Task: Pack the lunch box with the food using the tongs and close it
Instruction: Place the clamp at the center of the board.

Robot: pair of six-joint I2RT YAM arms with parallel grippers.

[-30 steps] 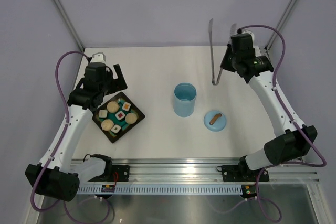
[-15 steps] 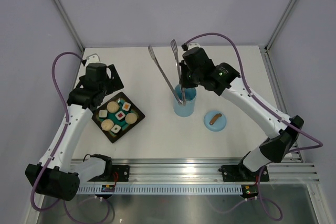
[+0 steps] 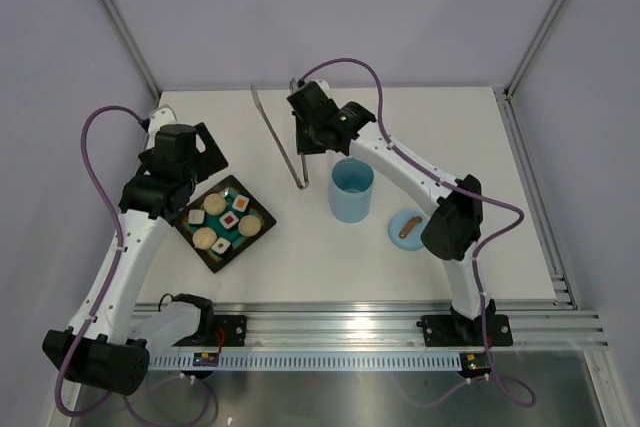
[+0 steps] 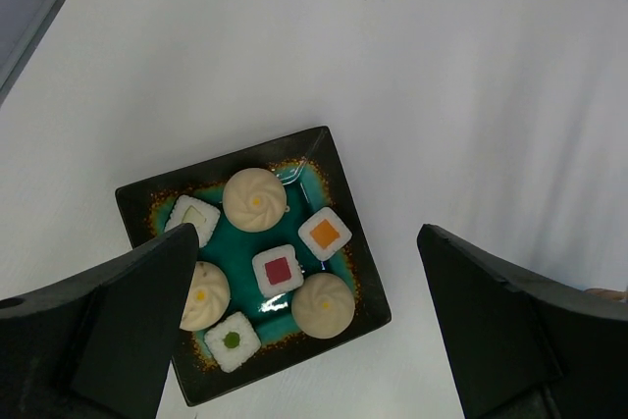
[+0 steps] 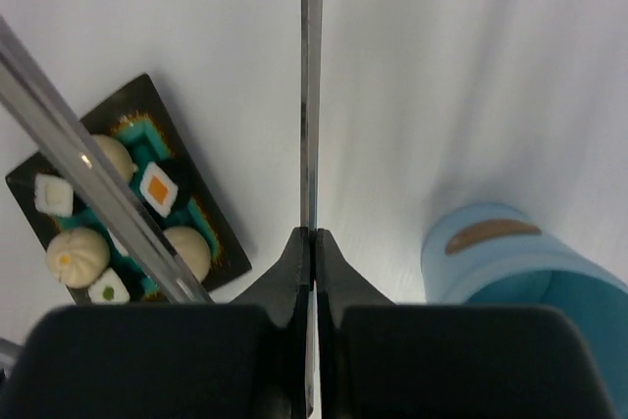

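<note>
Tongs point(image 3: 277, 137) are seen from above, held over the tabletop point(image 3: 450, 147), one arm pinched in the tightly closed right end effector point(image 3: 303, 139), just left of the open lunch box point(image 3: 351, 190); the lid point(image 3: 409, 228) lies beside it. The left end effector point(image 3: 205, 152) hangs by the tray point(image 3: 243, 243) of food point(image 3: 222, 217). From the left wrist, its jaws are seen spread wide, nothing held, above the seven pieces. From the right wrist, one tong arm is seen clamped between the fingers point(image 5: 294, 262).

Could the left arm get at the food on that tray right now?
Probably yes: the left gripper hangs open close to the tray, and the food lies uncovered with nothing between.
</note>
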